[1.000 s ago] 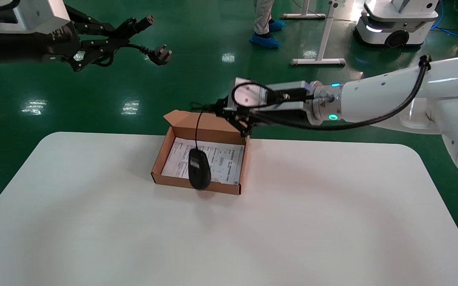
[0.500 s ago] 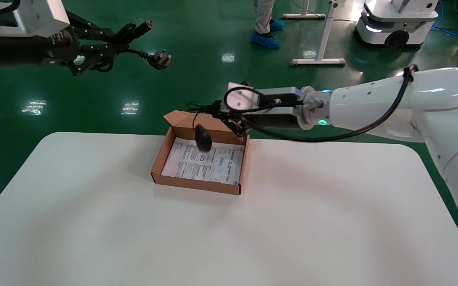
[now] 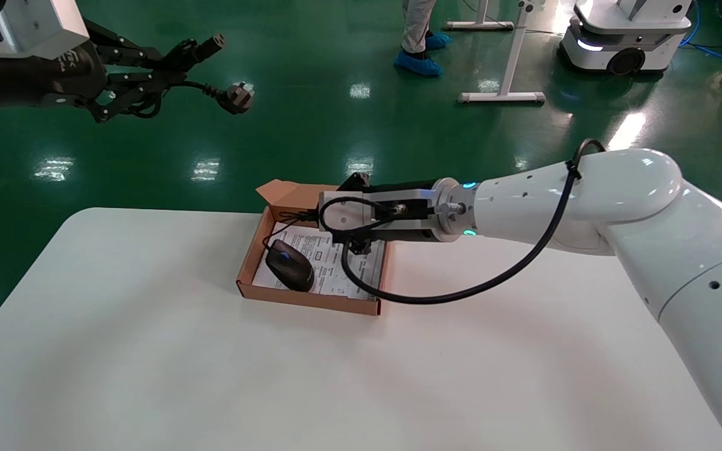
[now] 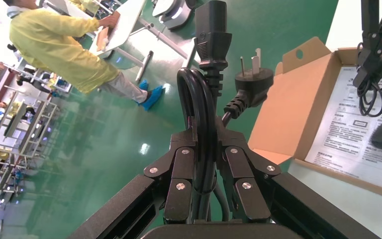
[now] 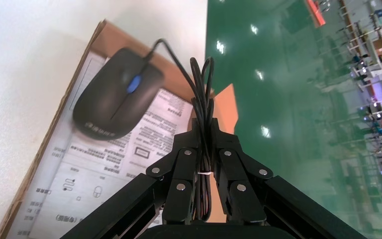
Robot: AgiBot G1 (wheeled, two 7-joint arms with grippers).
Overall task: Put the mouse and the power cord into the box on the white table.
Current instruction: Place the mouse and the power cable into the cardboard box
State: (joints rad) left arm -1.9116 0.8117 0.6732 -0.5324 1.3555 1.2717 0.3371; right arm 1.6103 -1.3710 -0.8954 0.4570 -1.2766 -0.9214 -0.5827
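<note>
Mouse [image 3: 289,273]: lies on the printed sheet [image 3: 336,266] in the box [image 3: 311,299], toward its front left corner; blue wheel up

Mouse cable [image 5: 202,94]: thin bundle runs from the mouse to the right gripper; right wrist view shows a white tie round the strands between the fingers, which the head view does not resolve

Right gripper [image 3: 358,245]: low over the right half of the box, arm reaching in from the right; jaws clenched on the mouse cable, plain in the right wrist view [image 5: 206,142]

Left gripper [image 3: 141,75]: held high, well off the table [image 3: 148,351] to the far left, over the green floor; jaws clamped on the cord [image 3: 207,69]

Cord detail: left wrist view shows the looped cable pinched between the fingers [image 4: 186,159], a socket end standing up above it and the pronged wall plug [image 4: 251,79] just beside; head view shows the plug [image 3: 237,97] hanging out past the gripper

Box: near the table's back edge, flap lid [image 3: 279,191] open toward the far side; left wrist view shows a round hole in a flap tab, unseen from the head

Background: 1 person in a yellow top appears only in the left wrist view; head view shows legs with blue shoe covers and another white robot base at top right
</note>
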